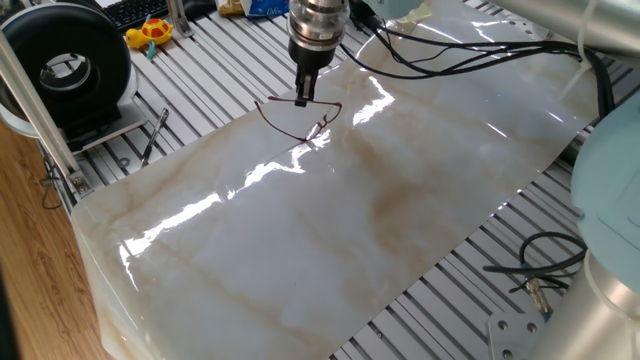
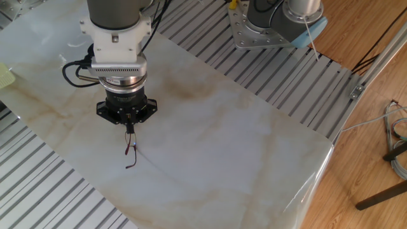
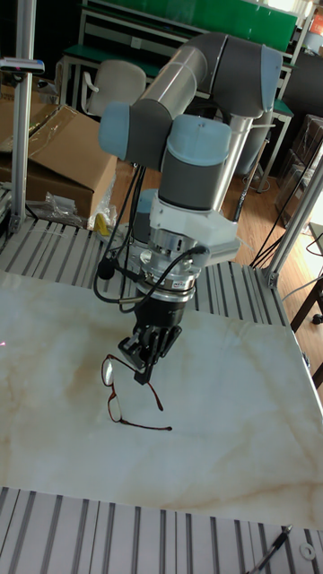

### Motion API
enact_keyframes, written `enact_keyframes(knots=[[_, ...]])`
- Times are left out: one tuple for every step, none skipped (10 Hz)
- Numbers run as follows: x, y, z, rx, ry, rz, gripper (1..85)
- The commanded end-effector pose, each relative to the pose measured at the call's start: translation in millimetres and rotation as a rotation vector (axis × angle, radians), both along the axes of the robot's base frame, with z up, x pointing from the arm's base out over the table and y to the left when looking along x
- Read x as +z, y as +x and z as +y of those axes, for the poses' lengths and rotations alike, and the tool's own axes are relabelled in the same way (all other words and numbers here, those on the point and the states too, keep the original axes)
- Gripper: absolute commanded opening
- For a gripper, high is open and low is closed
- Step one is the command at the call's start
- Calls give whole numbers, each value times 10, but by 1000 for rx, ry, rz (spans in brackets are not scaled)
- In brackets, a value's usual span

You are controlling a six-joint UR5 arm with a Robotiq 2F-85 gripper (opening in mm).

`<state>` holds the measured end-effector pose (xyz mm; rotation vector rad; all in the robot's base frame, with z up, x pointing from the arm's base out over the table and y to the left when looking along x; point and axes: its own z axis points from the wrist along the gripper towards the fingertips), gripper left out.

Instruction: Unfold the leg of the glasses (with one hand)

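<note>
The glasses (image 1: pixel 300 120) are a thin dark-red wire pair held up over the marble sheet (image 1: pixel 330 230), near its far edge. My gripper (image 1: pixel 301 97) points straight down over them, its fingers shut on a slim leg at the top of the frame. In the other fixed view the gripper (image 2: pixel 130 131) stands just above the glasses (image 2: pixel 131 154), which trail toward the camera. The tall fixed view has the gripper (image 3: pixel 140 375) partway along the upper leg of the glasses (image 3: pixel 117 401), with the other leg (image 3: pixel 148 428) stretched out to the right over the sheet.
A black pen-like tool (image 1: pixel 153 136) lies on the slatted table left of the sheet. A black round device (image 1: pixel 70 62) and a yellow toy (image 1: pixel 150 32) sit at the far left. Cables (image 1: pixel 540 268) lie at the right. My own base (image 2: pixel 280 19) stands beyond the sheet.
</note>
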<state>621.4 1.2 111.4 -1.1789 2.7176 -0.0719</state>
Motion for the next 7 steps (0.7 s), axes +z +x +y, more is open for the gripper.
enact_keyframes(knots=[[5,-20,-18,-10,-1,10,257],[6,-28,-18,-9,-1,15,367],[11,-32,-22,-6,-2,18,397],[21,-29,-39,0,-3,19,403],[34,-29,-63,5,-7,21,407],[54,-40,-77,8,-7,25,407],[86,-53,-109,11,-12,31,407]])
